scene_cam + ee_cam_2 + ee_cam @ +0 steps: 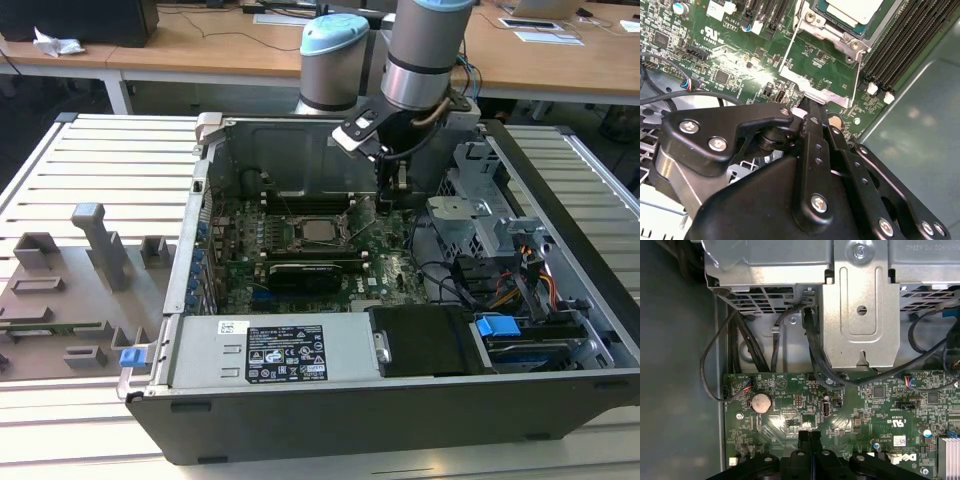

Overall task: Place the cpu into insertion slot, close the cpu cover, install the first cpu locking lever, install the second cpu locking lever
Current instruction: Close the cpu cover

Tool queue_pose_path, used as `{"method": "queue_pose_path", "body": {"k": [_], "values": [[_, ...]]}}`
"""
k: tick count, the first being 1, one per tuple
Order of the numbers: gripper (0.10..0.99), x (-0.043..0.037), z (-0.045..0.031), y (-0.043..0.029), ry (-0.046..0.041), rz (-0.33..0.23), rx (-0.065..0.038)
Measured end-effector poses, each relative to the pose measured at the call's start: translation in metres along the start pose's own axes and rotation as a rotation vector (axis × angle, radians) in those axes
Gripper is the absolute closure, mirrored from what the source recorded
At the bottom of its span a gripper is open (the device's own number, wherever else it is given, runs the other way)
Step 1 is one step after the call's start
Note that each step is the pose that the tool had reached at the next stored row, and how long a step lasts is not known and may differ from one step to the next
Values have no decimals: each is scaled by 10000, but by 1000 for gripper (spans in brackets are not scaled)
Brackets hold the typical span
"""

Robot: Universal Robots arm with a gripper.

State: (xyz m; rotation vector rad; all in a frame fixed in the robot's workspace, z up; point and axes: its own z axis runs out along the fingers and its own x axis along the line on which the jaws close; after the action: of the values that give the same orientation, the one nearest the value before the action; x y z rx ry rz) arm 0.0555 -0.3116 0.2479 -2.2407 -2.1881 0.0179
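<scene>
Pincer (pixel 809 107) held together at the socket's edge, inside the open computer case (pixel 400 400).

The cpu (pixel 852 9) is seen seated in the insertion slot (pixel 303 232), with the cpu cover (pixel 832 35) still standing open beside its pale top, so only placing is judged done. In both wrist views the pincer fingers are pressed together with nothing seen between them, their tip set just beside the cover's metal tongue (pixel 817 94), probably so that the closed tip can push the raised cover shut. Whether either lever is latched cannot be told.
</scene>
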Motion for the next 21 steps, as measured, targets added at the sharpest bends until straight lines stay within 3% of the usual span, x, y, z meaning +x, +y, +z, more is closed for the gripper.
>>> {"method": "queue_pose_path", "body": {"k": [4, 11, 21], "values": [[980, -1, -11, -67, 0, -2, -22], [980, -7, -8, -299, 1, 0, -63], [980, -10, -4, -430, 2, 0, -65]]}}
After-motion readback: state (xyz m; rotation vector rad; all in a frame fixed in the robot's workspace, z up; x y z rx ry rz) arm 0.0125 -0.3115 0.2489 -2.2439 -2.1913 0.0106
